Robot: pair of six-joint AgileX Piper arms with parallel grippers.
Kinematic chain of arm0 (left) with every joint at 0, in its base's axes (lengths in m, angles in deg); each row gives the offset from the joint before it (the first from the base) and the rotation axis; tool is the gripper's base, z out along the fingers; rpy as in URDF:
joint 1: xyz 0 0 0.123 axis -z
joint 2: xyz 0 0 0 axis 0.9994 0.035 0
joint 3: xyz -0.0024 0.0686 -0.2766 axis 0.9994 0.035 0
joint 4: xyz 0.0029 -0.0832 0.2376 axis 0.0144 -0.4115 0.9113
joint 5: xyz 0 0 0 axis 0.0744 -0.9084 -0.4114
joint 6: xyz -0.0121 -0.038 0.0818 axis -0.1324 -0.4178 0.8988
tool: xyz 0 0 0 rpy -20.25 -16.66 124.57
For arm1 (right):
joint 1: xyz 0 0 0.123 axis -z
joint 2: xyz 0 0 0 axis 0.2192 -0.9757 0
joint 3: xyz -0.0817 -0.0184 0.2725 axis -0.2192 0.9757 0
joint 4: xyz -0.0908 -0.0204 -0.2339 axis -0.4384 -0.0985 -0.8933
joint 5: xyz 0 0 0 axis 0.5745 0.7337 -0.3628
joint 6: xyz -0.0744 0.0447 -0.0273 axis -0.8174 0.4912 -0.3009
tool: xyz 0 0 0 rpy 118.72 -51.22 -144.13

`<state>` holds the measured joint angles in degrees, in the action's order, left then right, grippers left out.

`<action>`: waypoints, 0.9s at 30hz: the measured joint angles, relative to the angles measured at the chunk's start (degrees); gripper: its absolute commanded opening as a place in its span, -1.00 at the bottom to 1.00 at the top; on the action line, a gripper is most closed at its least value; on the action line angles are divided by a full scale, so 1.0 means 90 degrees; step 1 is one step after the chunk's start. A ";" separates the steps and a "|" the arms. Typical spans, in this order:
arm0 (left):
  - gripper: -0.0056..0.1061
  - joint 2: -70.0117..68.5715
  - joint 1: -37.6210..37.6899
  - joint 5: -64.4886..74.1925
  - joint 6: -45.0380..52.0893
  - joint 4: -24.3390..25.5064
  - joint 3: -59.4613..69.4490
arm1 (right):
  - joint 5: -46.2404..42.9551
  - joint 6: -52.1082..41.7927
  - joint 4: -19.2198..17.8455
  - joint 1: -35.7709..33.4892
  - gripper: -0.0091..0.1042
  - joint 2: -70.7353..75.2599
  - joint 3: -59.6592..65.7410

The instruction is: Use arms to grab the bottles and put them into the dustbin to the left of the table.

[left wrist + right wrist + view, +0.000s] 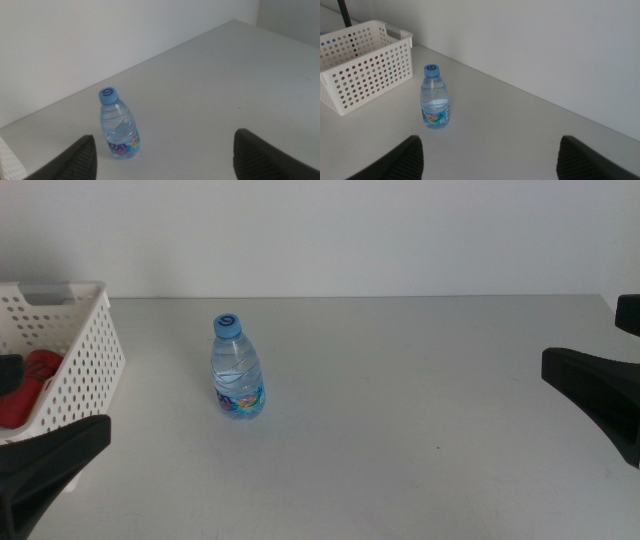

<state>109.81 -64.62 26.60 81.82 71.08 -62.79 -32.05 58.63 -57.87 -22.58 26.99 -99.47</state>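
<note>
The clear water bottle (237,368) with its blue cap stands upright on the table (420,410), left of the middle and nearer the far edge than the near one, touching nothing. A coloured label wraps its lower part.

Just to its left, at the table's left edge, sits the white perforated dustbin (88,355). Through its open top something red (28,385) lies inside; what it is cannot be made out from here.

The left gripper (165,160) waits well above the near left corner of the table, below the dustbin in the middle view, where only the dark jaw tips show. Its wrist view has the two jaws spread wide apart with nothing between them; the bottle stands ahead of them, closer to one jaw, well clear of both.

The right gripper (490,157) hangs at the table's right edge, about level with the bottle but well apart from it across bare tabletop. Its jaws are likewise spread wide and hold nothing; its wrist view looks across the table at the bottle with the dustbin beyond it.
</note>
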 measured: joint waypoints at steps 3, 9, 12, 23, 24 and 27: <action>0.77 0.0000 0.0000 -0.0040 -0.0055 0.0212 0.0000 | 0.0000 0.0000 0.0005 0.0000 0.37 0.0000 0.0000; 0.77 0.0000 0.0000 -0.1408 -0.1419 0.1141 0.0776 | 0.0000 0.0000 0.0005 0.0000 0.37 0.0000 0.0000; 0.77 0.0096 0.0000 -0.2507 -0.2064 0.1645 0.1607 | 0.0000 0.0000 0.0005 0.0000 0.37 0.0000 0.0000; 0.77 0.1997 0.0000 -0.4265 -0.2961 0.1871 0.2798 | 0.0000 0.0000 0.0012 0.0000 0.37 0.0000 0.0000; 0.77 0.2199 0.0000 -0.4310 -0.2975 0.1871 0.2798 | 0.0000 0.0000 0.0012 0.0000 0.37 0.0000 0.0000; 0.77 0.2913 0.0000 -0.4630 -0.3061 0.1871 0.2798 | 0.0000 0.0000 0.0012 0.0000 0.37 0.0000 0.0000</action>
<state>136.02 -64.62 -15.07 54.28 87.92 -37.60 -32.05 58.63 -57.77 -22.58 26.99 -99.47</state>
